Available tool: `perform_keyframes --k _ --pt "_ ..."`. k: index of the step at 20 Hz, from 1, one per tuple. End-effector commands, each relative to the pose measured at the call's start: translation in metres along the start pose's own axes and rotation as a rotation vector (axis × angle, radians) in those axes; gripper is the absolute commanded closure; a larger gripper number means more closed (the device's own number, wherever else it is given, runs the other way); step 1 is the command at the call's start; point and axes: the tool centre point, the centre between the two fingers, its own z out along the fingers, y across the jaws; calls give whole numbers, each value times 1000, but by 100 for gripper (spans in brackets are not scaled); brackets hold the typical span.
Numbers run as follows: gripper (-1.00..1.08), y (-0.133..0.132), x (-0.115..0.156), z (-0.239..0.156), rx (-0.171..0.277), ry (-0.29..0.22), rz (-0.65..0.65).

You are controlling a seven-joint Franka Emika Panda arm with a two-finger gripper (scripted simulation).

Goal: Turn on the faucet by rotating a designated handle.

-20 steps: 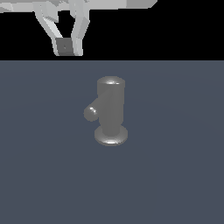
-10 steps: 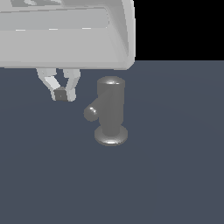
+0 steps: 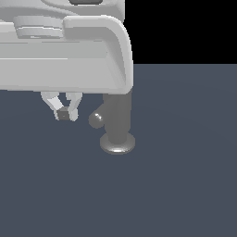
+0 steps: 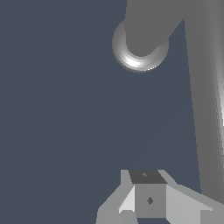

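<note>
The big pale arm body (image 3: 65,46) fills the upper part of the exterior view on that view's left and hides the top of the faucet (image 3: 117,121). Below it hangs the tool (image 3: 67,112), its two pale fingers (image 3: 50,102) drawn close together with only a narrow gap, gripping nothing. Just beside it, toward the exterior view's right, is the rounded end of the handle (image 3: 96,120), near but not touching. The handle juts sideways from the grey upright faucet, whose flared base rests on the dark blue-grey worktop (image 3: 185,176), well away from its edges. In the wrist view the faucet's base (image 4: 140,52) lies beyond the tool (image 4: 146,199).
</note>
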Motion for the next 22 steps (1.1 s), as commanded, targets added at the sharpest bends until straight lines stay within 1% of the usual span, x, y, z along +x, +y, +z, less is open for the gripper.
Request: perform_keyframes --k 1,5,22 --pt "108 -1 1 1 0 1 1" --pt "108 0 0 1 0 1 1" --pt "108 75 13 1 0 1 1"
